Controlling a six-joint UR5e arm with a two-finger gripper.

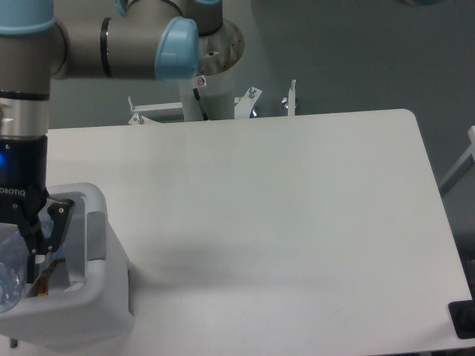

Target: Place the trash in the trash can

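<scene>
A crushed clear plastic bottle (9, 271) is held in the black two-finger gripper (33, 259), jaws closed on it, over the white rectangular plastic trash can (100, 285) at the left edge. The white table (282, 222) is seen stretching to its rounded far corner, backed by a grey wall (356, 52).

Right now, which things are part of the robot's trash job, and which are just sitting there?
Part of the job:
- gripper, above the trash can
- crushed clear bottle, at the gripper
- white trash can, with something small inside it

Just there:
- white table
- metal brackets behind the table
</scene>
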